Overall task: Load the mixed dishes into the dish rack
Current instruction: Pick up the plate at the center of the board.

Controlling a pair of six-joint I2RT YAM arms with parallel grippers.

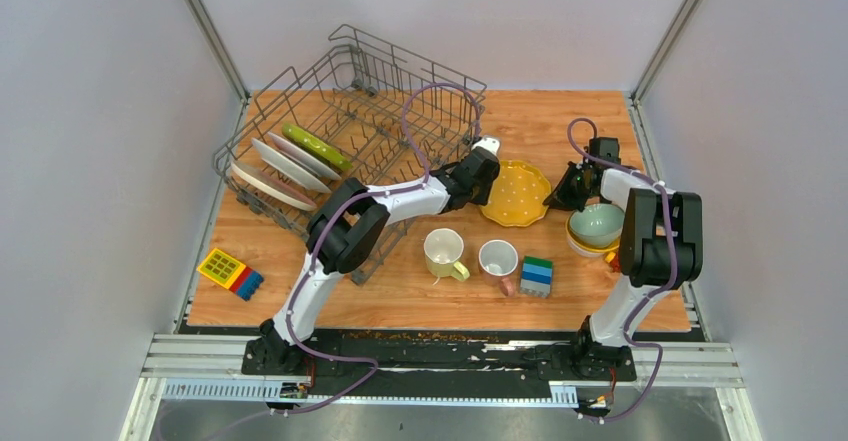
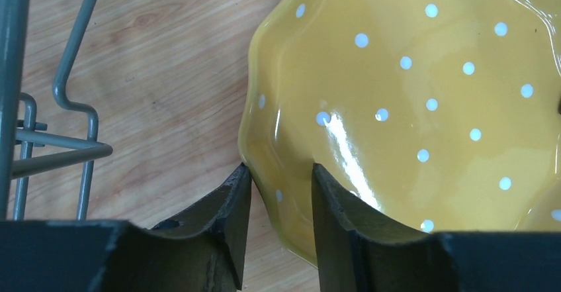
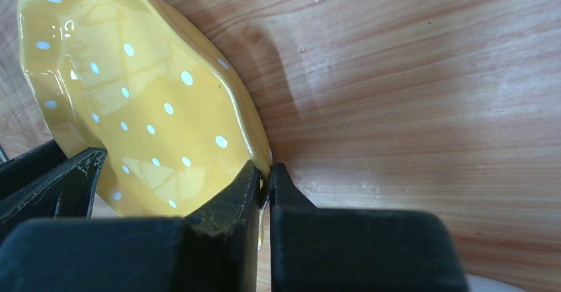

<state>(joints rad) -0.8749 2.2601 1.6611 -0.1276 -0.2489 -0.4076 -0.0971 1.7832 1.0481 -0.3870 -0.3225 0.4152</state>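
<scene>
Scalloped yellow plate with pale dots lies on the bench, caught between both arms. The left gripper stands part-spread astride the plate's rim. One finger sits over the glazed inside and the other outside over bare wood, with the rim in the gap and not yet squeezed. Across the plate, the right gripper is pressed together on the opposite rim. From its wrist view it seems to pinch that edge and tip it off the wood, though the fingertips hide the contact itself.

To do this well, I judge the left gripper should slide further onto the rim so the fingers bite past the scallop. It should then close firmly before the right one lets go, because a nip on the wavy lip alone could let the glossy ceramic slip or swing. Lift the scalloped yellow plate on edge, since the tines want it upright.

From the left gripper, the plate spreads ahead and to the right, its rim between the fingers. The dish rack stands just beside that gripper to the left, with plates standing in its tines.
</scene>
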